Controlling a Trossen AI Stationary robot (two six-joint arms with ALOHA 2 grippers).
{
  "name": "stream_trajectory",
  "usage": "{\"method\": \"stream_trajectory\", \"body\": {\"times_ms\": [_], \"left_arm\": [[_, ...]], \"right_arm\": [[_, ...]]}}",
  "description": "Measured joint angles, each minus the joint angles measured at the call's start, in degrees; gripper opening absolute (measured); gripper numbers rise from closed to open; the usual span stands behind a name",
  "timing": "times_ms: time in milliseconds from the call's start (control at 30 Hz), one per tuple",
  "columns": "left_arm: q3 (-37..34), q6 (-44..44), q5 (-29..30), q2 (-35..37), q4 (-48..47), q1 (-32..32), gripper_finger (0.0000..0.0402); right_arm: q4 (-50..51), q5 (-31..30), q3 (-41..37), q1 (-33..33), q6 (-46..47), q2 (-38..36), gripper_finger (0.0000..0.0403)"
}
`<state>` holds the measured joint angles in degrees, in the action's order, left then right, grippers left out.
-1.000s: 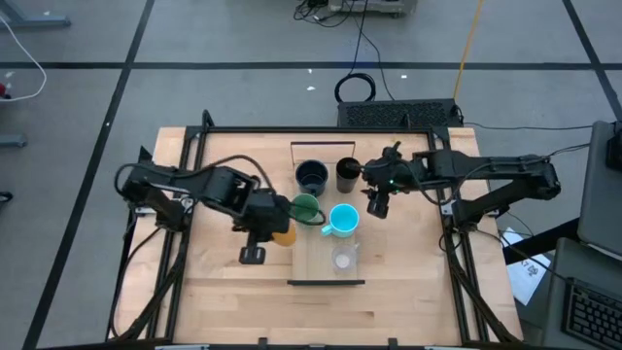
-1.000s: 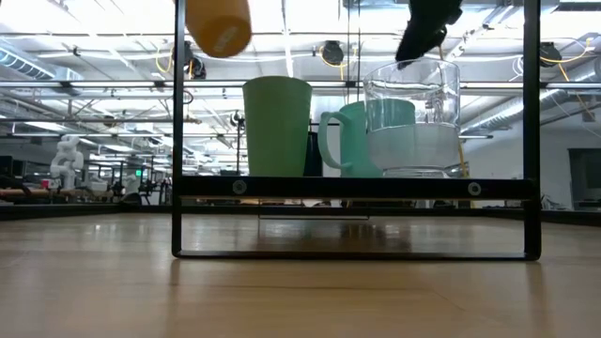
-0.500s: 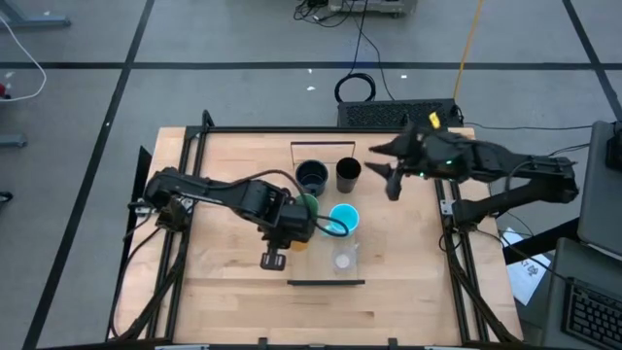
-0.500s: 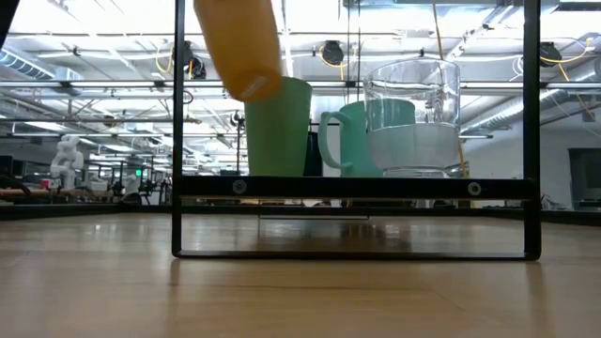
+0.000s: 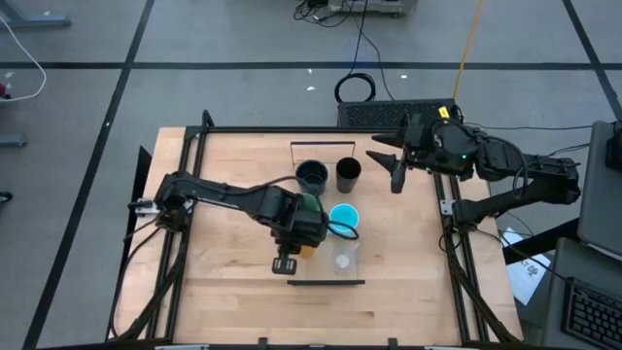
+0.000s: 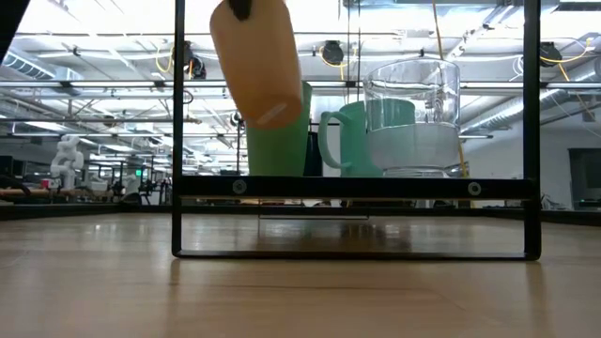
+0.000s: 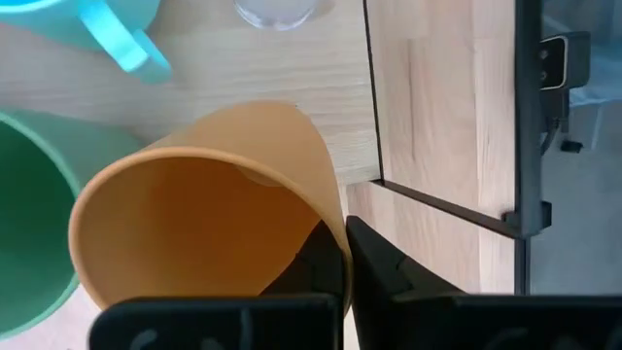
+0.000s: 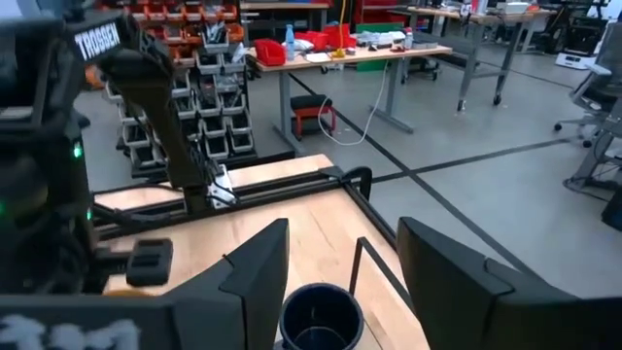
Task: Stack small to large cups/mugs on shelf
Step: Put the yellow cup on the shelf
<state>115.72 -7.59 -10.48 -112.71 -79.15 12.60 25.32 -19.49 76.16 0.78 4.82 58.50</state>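
Note:
My left gripper is shut on the orange cup, which hangs tilted above the shelf's left edge, next to the green cup. Upright on the shelf stand the green cup, the blue mug, the clear cup, the dark mug and the black cup. My right gripper hangs open and raised, to the right of the black cup; nothing is between its fingers. My left gripper holds the orange cup by its rim wall, with one finger inside the cup and one outside. The fingers come from above, pointing steeply down. The cup hangs below them, lifted clear and tilted, its base lowest.
A black frame stands around the tabletop. The shelf's dark near end strip runs below the cups. Bare shelf surface shows between the orange cup and the clear cup. Cables and a dark box lie beyond the far edge.
My left gripper has gone down and toward the table's right and near edges with the orange cup, which now hangs in front of the green cup in the low view. My right gripper has risen, drawn back toward the far right and tipped up to nearly level.

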Motion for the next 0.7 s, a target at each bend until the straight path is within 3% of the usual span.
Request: {"method": "stream_trajectory", "body": {"times_ms": [700], "left_arm": [[0.0,1.8,-4.1,-5.8,2.4,0.2,0.0]], "right_arm": [[-0.6,0.1,0.0,-0.1,0.5,-2.7,0.0185]]}}
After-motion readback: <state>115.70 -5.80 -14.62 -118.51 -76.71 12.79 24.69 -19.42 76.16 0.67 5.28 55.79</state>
